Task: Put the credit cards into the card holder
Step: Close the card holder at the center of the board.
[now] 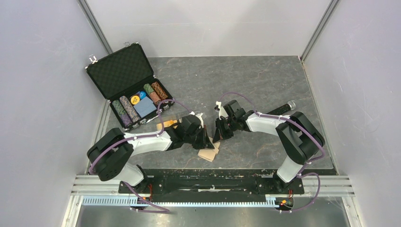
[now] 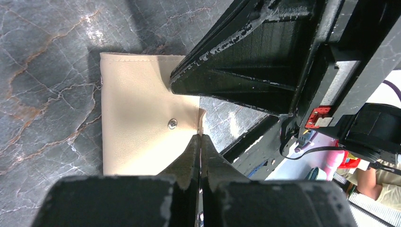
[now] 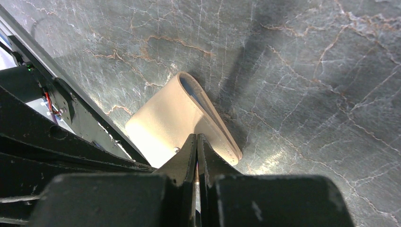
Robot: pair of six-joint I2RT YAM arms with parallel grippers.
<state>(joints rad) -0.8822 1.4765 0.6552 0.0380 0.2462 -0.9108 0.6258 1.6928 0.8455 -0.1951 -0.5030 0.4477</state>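
Observation:
The tan card holder (image 1: 208, 153) lies folded near the table's front edge, snap stud up (image 2: 172, 124). Its open end shows a dark grey-blue lining in the right wrist view (image 3: 189, 92). My left gripper (image 1: 204, 138) is shut, and the holder's right edge (image 2: 200, 124) rises into its tips (image 2: 199, 138). My right gripper (image 1: 218, 133) is shut, with its tips (image 3: 196, 137) right over the holder beside the stud; I see nothing clearly held between them. An orange-gold card (image 1: 168, 125) lies by the left arm, partly hidden. The dark card is not in view.
An open black poker-chip case (image 1: 124, 71) with chips and a blue deck (image 1: 144, 108) stands at the back left. A black cylinder with a silver end (image 1: 283, 108) lies behind the right arm. The table's front rail (image 1: 213, 172) runs just below the holder.

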